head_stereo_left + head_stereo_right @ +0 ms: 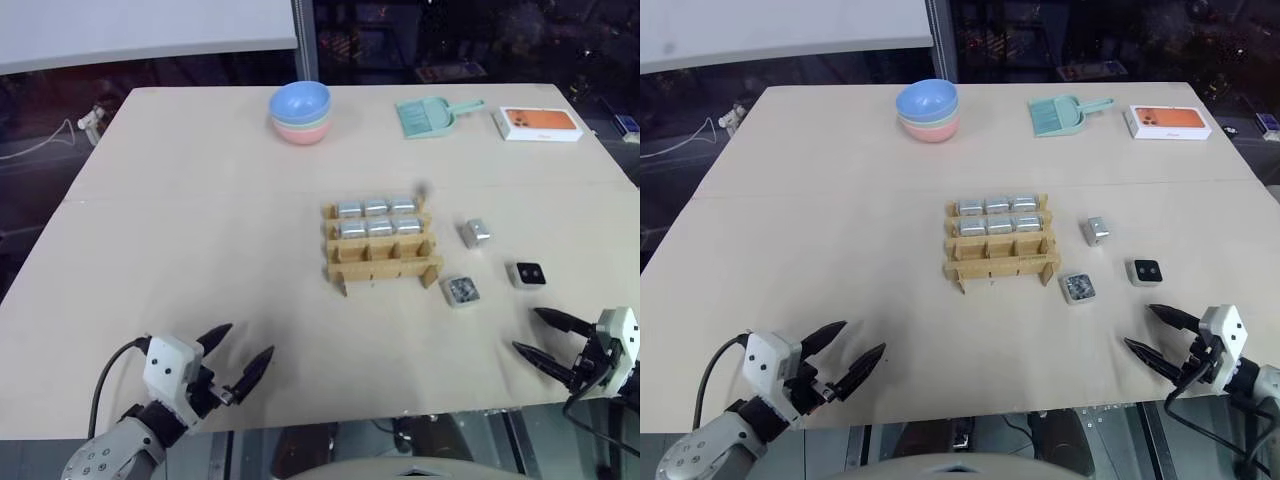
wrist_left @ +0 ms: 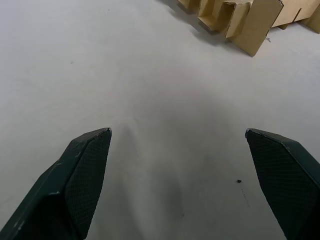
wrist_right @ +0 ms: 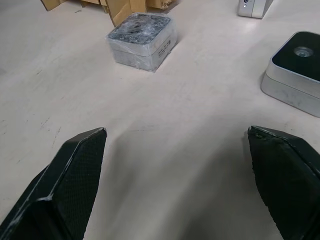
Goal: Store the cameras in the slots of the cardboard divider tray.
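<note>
Well, the cardboard divider tray (image 1: 383,247) sits near the middle of the table (image 1: 200,230), its far and middle rows each filled with three cameras (image 1: 377,208) and its near row of slots empty. Three more cameras lie loose on the table at the tray's 3 to 4 o'clock: a plain silver camera (image 1: 476,234) just beside the tray, a speckled-faced camera (image 1: 462,291) off its near right corner, and a black-faced camera (image 1: 527,274) farther right. Nothing lies between these and the tray.

At the table's far edge, around 11 to 2 o'clock from the tray, stand stacked bowls (image 1: 300,112), blue on top, a green dustpan (image 1: 431,116) and an orange-and-white flat box (image 1: 540,123); no writing on any of them can be read.

The left gripper (image 1: 243,353) hovers at the near left edge, fingers spread wide and holding nothing. The right gripper (image 1: 541,335) hovers at the near right, likewise wide and empty, pointing toward the loose cameras.
</note>
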Motion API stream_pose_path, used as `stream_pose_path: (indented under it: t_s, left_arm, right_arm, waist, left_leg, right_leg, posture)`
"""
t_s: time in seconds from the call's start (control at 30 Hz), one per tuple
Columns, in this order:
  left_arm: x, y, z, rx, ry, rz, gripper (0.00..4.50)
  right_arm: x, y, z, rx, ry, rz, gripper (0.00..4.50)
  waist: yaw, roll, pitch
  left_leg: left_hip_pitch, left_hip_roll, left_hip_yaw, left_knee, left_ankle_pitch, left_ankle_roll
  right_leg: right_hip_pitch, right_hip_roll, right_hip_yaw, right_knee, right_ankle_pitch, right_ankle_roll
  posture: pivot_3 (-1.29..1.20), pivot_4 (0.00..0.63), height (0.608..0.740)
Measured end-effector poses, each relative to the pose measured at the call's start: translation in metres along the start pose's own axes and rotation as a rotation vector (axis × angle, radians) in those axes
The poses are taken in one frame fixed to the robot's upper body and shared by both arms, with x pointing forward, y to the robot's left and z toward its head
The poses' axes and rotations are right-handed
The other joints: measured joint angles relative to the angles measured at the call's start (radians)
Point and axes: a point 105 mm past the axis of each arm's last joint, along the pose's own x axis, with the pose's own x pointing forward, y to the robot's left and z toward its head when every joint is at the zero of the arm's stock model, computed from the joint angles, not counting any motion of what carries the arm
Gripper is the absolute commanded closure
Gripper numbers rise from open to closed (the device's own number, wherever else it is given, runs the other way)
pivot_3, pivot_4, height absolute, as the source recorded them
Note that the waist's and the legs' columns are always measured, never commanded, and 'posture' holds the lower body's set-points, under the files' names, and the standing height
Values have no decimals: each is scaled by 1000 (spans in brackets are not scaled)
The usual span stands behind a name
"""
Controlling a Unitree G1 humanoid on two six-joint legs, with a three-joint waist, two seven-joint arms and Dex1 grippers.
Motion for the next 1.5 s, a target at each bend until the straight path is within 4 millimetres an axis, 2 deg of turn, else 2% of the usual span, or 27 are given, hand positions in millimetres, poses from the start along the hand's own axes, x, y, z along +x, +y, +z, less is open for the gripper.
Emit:
stream_pose_path:
  t_s: [0.23,1.1,1.37,1.5]
  left_arm:
    - [0,6,1,-1,-11,-12,51]
    - [0,10,-1,28,-22,-38,51]
    - [3,-2,-5,44,-26,-70,51]
    - [10,-4,2,47,-52,-110,51]
  right_arm:
    - [2,-2,6,4,-3,7,0]
    - [2,-2,5,51,-3,-23,0]
    - [2,1,1,76,-18,-92,0]
    - [6,3,6,71,-25,-96,0]
  waist:
    - [0,0,0]
    - [0,0,0]
    - [0,0,0]
    - [0,1,0]
  left_leg:
    - [0,0,0,0,0,0]
    - [0,0,0,0,0,0]
    - [0,0,0,0,0,0]
    - [0,0,0,0,0,0]
  right_leg:
    - [0,0,0,0,0,0]
    - [0,0,0,0,0,0]
    - [0,0,0,0,0,0]
    - [0,0,0,0,0,0]
  posture:
    - [0,150,740]
    - [0,150,740]
    - [0,150,740]
    - [0,150,740]
